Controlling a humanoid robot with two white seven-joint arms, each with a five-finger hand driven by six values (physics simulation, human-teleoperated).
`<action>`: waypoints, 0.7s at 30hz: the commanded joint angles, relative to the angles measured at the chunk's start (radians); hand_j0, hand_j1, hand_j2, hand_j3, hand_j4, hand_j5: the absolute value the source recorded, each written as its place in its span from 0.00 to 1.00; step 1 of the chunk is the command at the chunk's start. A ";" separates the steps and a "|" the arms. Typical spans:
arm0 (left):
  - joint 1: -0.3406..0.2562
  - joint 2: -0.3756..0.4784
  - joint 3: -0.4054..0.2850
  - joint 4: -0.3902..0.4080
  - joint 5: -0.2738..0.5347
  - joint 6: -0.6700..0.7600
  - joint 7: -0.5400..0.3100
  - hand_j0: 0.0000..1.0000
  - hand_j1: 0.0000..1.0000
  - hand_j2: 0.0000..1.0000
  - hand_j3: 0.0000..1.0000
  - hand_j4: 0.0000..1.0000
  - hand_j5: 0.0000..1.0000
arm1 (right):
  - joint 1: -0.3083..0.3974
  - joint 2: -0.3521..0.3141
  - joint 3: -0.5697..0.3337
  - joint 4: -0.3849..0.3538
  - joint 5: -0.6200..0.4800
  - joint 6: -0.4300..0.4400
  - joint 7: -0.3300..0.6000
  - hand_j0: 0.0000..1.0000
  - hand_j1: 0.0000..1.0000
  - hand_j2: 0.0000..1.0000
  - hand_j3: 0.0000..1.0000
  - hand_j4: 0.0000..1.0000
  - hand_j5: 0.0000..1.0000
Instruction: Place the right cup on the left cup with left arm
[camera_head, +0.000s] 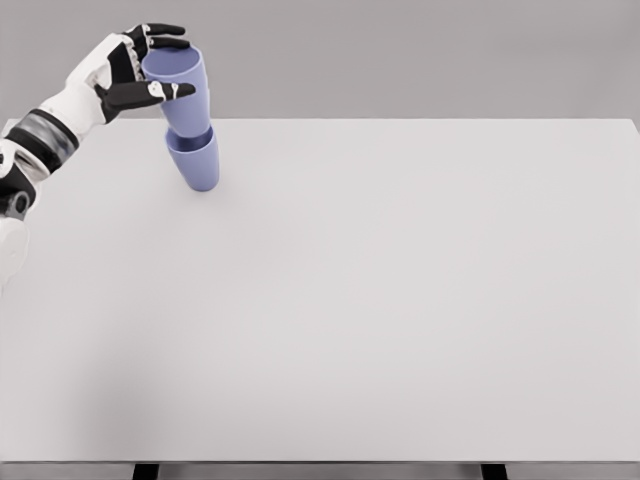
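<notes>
Two lavender-blue cups are one above the other at the table's far left. The lower cup (197, 162) rests on the table, upright. The upper cup (181, 92) is held just above it, its open rim tilted toward the left. My left hand (152, 66) reaches in from the left edge, with the thumb in front of the upper cup's rim and the fingers over its top edge. The fingers look extended around the rim rather than clenched. No right arm shows.
The white table (400, 300) fills most of the view, its far edge running just behind the cups. A grey wall stands beyond it. Two dark table legs peek out at the bottom edge.
</notes>
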 joint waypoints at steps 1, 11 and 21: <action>-0.003 -0.010 -0.001 0.022 0.002 0.000 0.000 0.67 0.67 0.67 0.67 0.67 0.67 | 0.000 0.000 0.000 0.001 0.000 0.000 0.000 1.00 1.00 1.00 1.00 1.00 1.00; -0.021 -0.014 0.001 0.075 0.002 -0.002 0.000 0.67 0.67 0.67 0.67 0.67 0.67 | 0.000 0.000 0.000 0.000 0.000 0.000 0.000 1.00 1.00 1.00 1.00 1.00 1.00; -0.029 -0.022 0.001 0.113 0.001 0.000 0.000 0.67 0.67 0.67 0.67 0.67 0.67 | 0.000 0.000 0.000 0.000 0.000 0.000 0.000 1.00 1.00 1.00 1.00 1.00 1.00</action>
